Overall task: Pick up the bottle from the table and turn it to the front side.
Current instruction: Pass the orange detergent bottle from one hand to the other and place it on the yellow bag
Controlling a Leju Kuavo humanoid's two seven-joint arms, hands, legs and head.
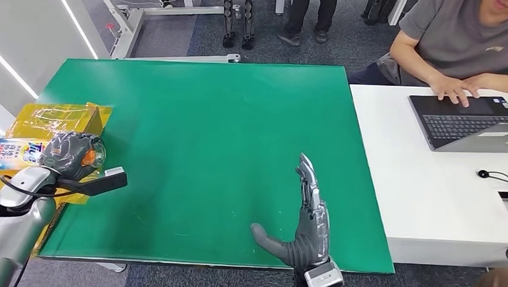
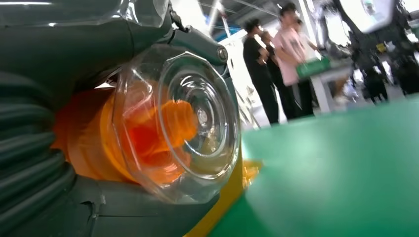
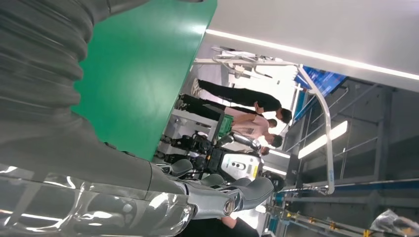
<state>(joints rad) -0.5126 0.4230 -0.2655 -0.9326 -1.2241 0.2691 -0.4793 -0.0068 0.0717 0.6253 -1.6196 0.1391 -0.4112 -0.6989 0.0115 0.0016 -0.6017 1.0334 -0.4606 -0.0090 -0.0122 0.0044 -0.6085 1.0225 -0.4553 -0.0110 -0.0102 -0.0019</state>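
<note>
At the green tabletop's (image 1: pixel 194 148) left edge, the robot's left hand (image 1: pixel 72 153) clamps its fingers on the detergent bottle (image 1: pixel 12 153) near its orange cap (image 2: pixel 148 138), the bottle already lifted and moving with the hand, while the right hand (image 1: pixel 306 222) hovers open-fingered near the front edge.

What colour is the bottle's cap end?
Orange, under a clear plastic cover, gripped by the left robot hand. The left wrist view shows it best.

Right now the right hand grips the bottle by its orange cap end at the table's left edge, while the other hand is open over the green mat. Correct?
Not quite: the left hand grips the bottle, as the head view shows. The right hand is the open one over the green mat.
</note>
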